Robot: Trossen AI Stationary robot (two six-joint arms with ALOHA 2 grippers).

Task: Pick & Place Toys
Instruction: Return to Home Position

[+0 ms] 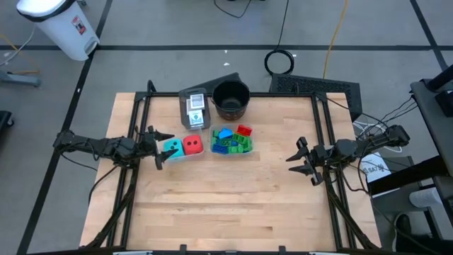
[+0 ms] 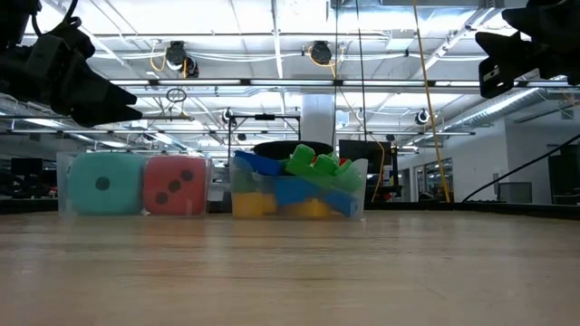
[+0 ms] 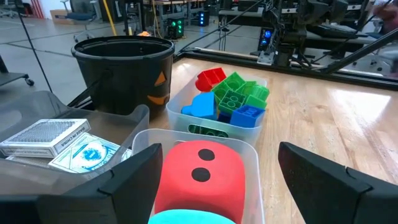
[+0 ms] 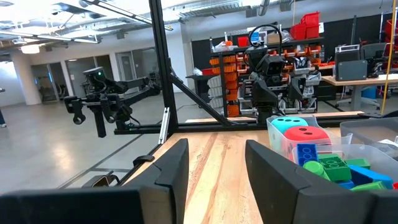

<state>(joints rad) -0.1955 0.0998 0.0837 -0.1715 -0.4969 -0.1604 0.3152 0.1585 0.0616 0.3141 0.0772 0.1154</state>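
Observation:
A cyan dotted cube (image 1: 170, 149) and a red dotted cube (image 1: 192, 146) sit side by side in a clear tub (image 3: 249, 152). Just to its right, a second clear tub (image 1: 232, 150) holds several blue, green, red and yellow blocks (image 3: 231, 99). White-bordered cards (image 3: 48, 137) lie in a third tub (image 1: 194, 110) farther back. My left gripper (image 1: 159, 147) is open, raised above the table at the cyan cube's left, its fingers (image 3: 127, 180) apart on either side of the cube tub. My right gripper (image 1: 301, 159) is open and empty at the right.
A black round pot (image 1: 231, 99) stands behind the blocks tub, near the table's far edge. The wooden table top (image 1: 233, 205) lies bare toward the near edge and between the tubs and my right gripper. Metal frame rails (image 1: 322, 120) run along both sides.

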